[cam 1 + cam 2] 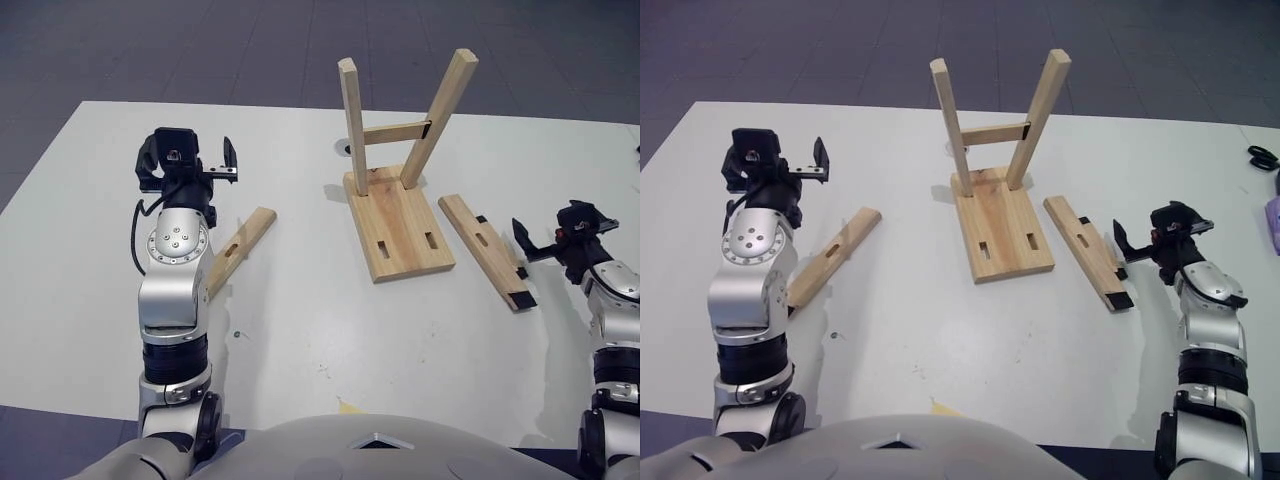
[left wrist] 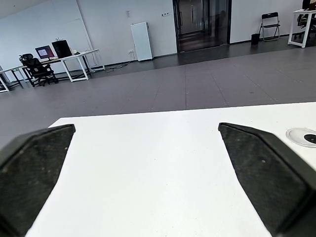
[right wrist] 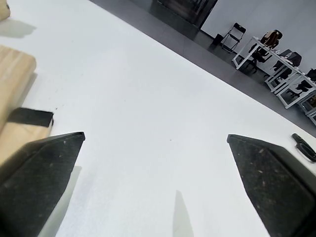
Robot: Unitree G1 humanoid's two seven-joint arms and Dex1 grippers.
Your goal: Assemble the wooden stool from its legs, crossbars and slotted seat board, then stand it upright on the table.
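The slotted seat board (image 1: 402, 232) lies flat at the table's centre back. Two legs (image 1: 352, 120) (image 1: 440, 112) stand upright in its far slots, joined by a crossbar (image 1: 393, 132). A loose leg with black bands (image 1: 487, 250) lies just right of the board; its end (image 3: 15, 126) is close to my right gripper (image 1: 555, 230), which is open and empty. Another loose leg (image 1: 240, 248) lies to the left, partly hidden by my left arm. My left gripper (image 1: 188, 160) is raised above the table at the left, open with nothing between its pads (image 2: 266, 168).
A round clear disc with a black centre lies on the white table (image 1: 300, 320) behind the board. Scissors (image 1: 1262, 155) and a purple object (image 1: 1274, 210) lie at the far right edge. Bare tabletop spans the front and middle.
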